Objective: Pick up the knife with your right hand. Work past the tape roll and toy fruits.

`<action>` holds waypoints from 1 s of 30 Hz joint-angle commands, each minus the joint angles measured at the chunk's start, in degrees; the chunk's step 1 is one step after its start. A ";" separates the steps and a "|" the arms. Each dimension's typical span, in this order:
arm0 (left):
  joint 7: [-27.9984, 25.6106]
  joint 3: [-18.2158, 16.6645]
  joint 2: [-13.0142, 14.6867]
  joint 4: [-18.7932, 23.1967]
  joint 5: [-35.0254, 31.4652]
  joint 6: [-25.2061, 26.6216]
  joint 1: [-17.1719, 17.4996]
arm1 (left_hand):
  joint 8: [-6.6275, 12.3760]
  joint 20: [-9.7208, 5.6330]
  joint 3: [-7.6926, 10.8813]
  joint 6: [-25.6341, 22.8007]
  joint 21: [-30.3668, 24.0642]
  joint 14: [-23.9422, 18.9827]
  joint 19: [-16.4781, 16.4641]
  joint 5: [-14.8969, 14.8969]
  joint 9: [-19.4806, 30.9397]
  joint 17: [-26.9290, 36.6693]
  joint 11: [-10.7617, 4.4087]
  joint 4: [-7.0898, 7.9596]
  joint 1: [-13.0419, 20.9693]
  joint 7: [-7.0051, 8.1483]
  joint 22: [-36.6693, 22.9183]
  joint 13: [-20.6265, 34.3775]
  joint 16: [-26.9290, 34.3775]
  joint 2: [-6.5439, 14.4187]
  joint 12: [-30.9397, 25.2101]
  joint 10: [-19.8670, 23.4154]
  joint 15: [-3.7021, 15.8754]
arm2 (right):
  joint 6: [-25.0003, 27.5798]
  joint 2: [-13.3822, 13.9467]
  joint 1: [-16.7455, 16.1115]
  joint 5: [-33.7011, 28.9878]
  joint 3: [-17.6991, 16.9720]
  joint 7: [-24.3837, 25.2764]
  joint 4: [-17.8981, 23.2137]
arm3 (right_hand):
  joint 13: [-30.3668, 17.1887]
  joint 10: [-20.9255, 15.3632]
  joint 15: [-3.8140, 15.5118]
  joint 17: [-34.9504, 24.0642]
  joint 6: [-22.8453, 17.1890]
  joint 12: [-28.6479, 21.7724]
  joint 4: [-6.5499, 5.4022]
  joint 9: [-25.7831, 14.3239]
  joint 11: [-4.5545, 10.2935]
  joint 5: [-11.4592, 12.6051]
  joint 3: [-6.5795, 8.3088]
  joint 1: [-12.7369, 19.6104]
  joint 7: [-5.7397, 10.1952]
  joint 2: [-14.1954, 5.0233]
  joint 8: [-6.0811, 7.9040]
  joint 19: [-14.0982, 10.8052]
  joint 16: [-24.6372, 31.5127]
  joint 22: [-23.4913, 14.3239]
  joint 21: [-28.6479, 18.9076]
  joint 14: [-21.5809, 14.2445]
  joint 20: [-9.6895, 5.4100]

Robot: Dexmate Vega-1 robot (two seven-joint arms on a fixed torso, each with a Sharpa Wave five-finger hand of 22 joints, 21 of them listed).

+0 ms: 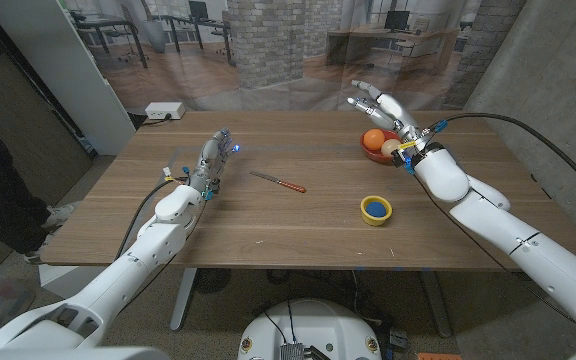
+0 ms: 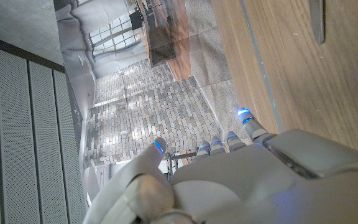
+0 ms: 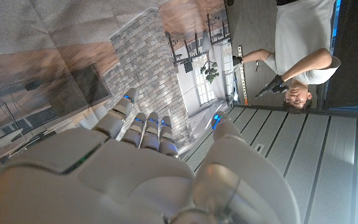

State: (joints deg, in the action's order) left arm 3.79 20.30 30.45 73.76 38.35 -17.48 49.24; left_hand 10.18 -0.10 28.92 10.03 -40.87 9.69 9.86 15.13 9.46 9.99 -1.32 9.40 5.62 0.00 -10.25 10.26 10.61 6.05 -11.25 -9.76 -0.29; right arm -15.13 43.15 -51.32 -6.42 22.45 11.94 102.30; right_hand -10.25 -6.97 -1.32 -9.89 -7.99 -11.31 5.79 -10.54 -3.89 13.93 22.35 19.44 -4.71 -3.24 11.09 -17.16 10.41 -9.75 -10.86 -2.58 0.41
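Note:
The knife [image 1: 278, 182] lies near the middle of the wooden table [image 1: 298, 240], blade toward the left, reddish handle toward the right. Its blade end [image 2: 319, 22] shows in the left wrist view. My right hand [image 1: 383, 108] hovers over the far right of the table, fingers spread and holding nothing, high up near a bowl of toy fruits [image 1: 378, 146]. A yellow tape roll [image 1: 375, 209] with a blue centre lies between that bowl and the front edge. My left hand [image 1: 211, 160] reaches out left of the knife, fingers extended and empty.
A white box [image 1: 165, 111] sits on the table's far left corner. A tall white panel [image 1: 78, 70] stands at the left. In the right wrist view a person [image 3: 297, 50] in a white shirt stands beyond my right hand [image 3: 135, 168].

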 commanded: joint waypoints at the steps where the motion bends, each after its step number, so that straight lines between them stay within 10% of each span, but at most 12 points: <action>1: 0.92 0.14 -0.62 -1.68 0.28 -0.43 -0.91 | 0.20 0.49 0.53 5.34 0.10 7.07 10.01 0.31 0.34 0.13 0.18 -0.03 -0.48 -0.21 -0.18 0.20 0.27 3.52 -0.36 -5.88 -0.55 | 2.53 1.32 1.97 -4.39 1.37 -1.90 2.48 | -0.28 -0.57 -0.09 -0.14 -0.49 -0.11 0.46 -0.08 -0.25 -0.39 0.24 0.72 0.30 0.10 0.39 -0.60 0.43 -0.06 -0.53 -0.64 -0.13; 30: 1.75 0.11 -1.27 -3.59 0.54 -1.12 -1.76 | 0.13 0.73 0.64 5.40 0.44 7.03 9.88 0.27 0.35 0.14 0.55 -0.06 -0.69 -0.47 -0.19 0.21 0.22 3.38 -0.23 -6.06 -0.90 | 11.49 3.42 6.12 -18.52 6.06 -6.63 9.38 | -0.35 -1.92 0.20 -0.16 -1.50 -0.26 1.91 -0.20 0.13 -0.97 0.18 2.20 0.81 0.27 0.53 1.24 0.50 -0.14 0.22 -1.43 1.36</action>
State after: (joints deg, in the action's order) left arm 5.28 20.54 29.27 70.58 38.73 -18.36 47.55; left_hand 10.18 0.54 29.16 9.82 -40.66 9.82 9.85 15.13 9.76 9.99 -1.11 9.17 5.46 -0.20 -10.25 10.26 10.61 6.21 -11.25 -9.97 -0.81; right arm -6.28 46.24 -46.41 -20.50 26.96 6.72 109.68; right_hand -10.25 -8.31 -1.25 -9.89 -8.92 -11.31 7.36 -10.53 -3.79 13.05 22.54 20.93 -4.20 -2.96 11.09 -16.42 10.41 -9.74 -10.86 -3.26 1.55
